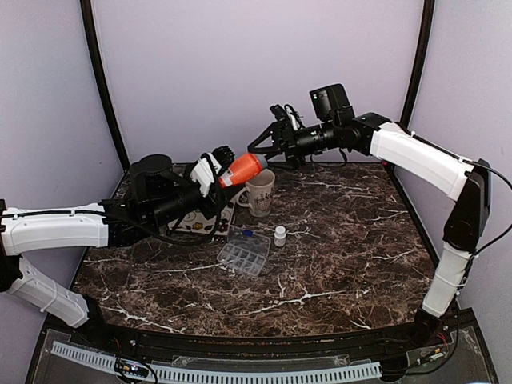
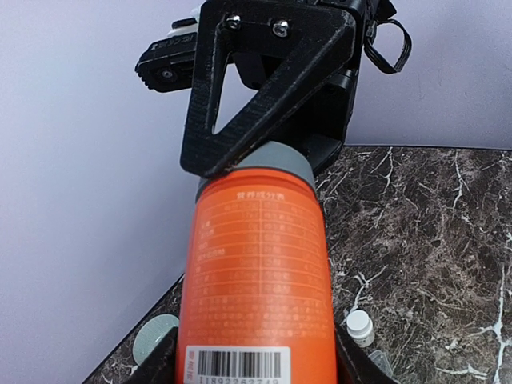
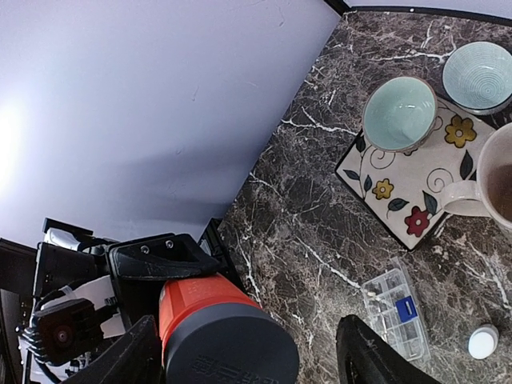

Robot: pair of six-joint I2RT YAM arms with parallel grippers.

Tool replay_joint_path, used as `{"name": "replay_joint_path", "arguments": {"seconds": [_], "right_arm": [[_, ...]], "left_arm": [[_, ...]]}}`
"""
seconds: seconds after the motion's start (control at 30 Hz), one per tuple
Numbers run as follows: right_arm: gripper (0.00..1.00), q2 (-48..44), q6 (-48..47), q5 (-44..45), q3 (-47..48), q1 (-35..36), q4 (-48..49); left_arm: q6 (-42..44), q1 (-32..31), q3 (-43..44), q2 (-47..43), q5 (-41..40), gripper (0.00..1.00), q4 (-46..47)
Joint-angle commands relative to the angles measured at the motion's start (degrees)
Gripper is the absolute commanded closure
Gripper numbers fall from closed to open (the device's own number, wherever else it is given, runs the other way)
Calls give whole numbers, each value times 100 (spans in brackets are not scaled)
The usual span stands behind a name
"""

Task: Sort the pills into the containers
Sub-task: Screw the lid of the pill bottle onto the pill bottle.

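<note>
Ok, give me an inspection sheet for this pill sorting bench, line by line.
Surface: dark marble table, no loose pills seen.
Job's things: orange bottle held in the air, grey cap on; clear pill organizer and small white bottle on the table.
Clutter: mug, two bowls on a floral mat.
Jaws: left jaws closed on the orange bottle; right jaws open, either side of the cap.
Cables: black loop at the right wrist.
Surroundings: plain lilac walls, black frame posts.
</note>
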Motion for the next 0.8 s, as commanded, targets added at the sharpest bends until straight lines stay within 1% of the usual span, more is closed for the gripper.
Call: {"name": "replay_joint_path", "arguments": {"seconds": [0.0,0.33,0.43,0.6,0.77], "right_arm": [[25,-373,-82,163,-117,15,120],[24,-623,-178,232,-282,6,114],[24,-702,-330,318,-292,4,-10],[24,-800,-719,501,-250,4,-266],[24,-914,-1109,612,-341,4,-325]], "left_arm": [[-335,76,167,-309,220,100,80],[-653,258,194,-328,409,100,-170],[-947,444,211,-376,661,100,-283],[-1864,1204,409,-304,2186,100,-618],[-2519,1678,808,88,3746,100,-891]]}}
